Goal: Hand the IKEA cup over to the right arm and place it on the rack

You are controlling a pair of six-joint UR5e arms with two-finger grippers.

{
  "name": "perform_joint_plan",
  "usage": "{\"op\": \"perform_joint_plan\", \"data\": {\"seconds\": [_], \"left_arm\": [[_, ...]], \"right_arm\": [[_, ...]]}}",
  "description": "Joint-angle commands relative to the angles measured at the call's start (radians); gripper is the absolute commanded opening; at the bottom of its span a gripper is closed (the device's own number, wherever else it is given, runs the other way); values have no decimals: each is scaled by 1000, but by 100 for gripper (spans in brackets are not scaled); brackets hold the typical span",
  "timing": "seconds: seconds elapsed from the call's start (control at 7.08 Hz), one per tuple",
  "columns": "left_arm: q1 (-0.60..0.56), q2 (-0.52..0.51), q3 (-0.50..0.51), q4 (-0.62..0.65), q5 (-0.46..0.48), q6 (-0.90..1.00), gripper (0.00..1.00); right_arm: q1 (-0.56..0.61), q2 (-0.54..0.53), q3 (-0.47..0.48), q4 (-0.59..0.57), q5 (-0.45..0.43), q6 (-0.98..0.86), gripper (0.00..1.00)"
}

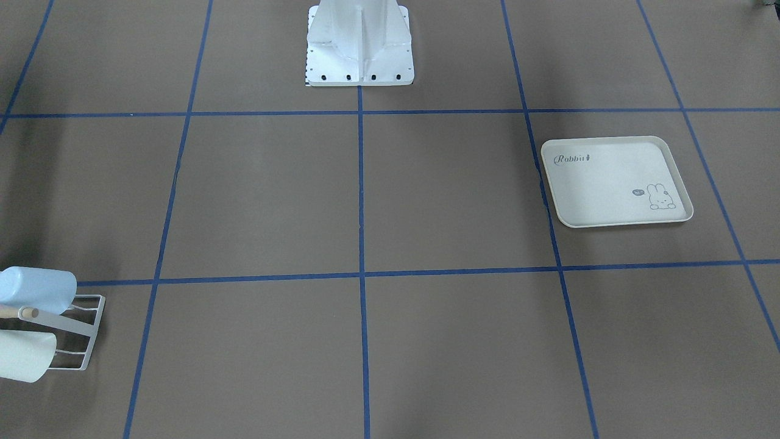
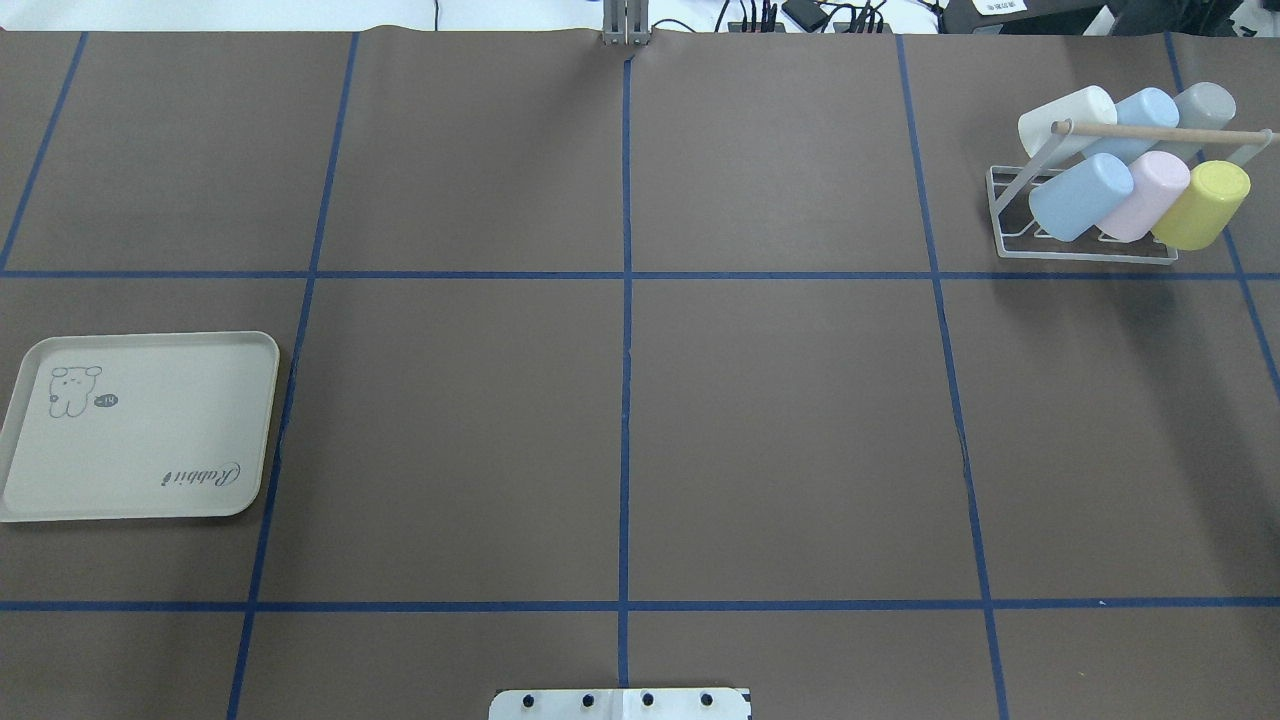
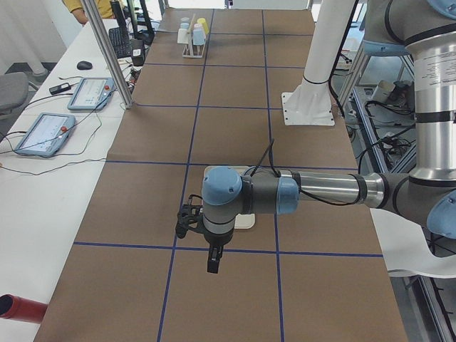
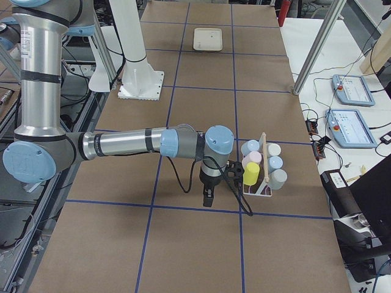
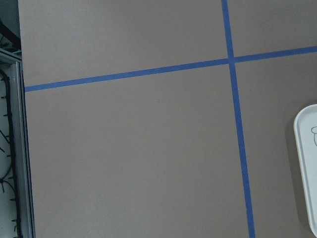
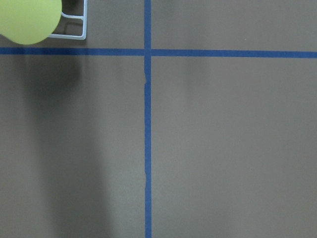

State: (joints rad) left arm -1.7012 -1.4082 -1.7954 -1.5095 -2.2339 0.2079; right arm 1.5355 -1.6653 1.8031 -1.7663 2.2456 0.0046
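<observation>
Only the side views show the arms: the right gripper [image 4: 208, 198] and left gripper [image 3: 214, 260] point down above the table [image 4: 183, 256]; the opening of either cannot be told. The overhead view shows six cups [image 2: 1080, 195] in two rows on the rack [image 2: 1085, 255], just beside the right gripper, away from the base [image 4: 142, 85]. The yellow cup [image 2: 1200, 205], nearest that gripper, sits tilted, long axis slanting upward, round end uppermost.

This is a robot lab. The left arm [image 3: 320, 189] and the right arm [image 4: 122, 143] reach over a big table [image 2: 450, 420] covered in brown paper, with blue tape lines [image 2: 626, 400] making squares. A white side desk [image 3: 28, 214] holds touch screens [image 3: 41, 133] with wires, a keyboard [image 3: 117, 41] and a mouse [image 3: 85, 65].
</observation>
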Motion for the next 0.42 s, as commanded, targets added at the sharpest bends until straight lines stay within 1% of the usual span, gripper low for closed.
{"op": "perform_joint_plan", "data": {"seconds": [0.0,0.28], "left_arm": [[0,0,-7,0,26,1,100],[0,-2,-7,0,33,-1,100]], "right_arm": [[0,-2,-1,-1,-1,0,100],[0,-2,1,1,-1,0,100]]}}
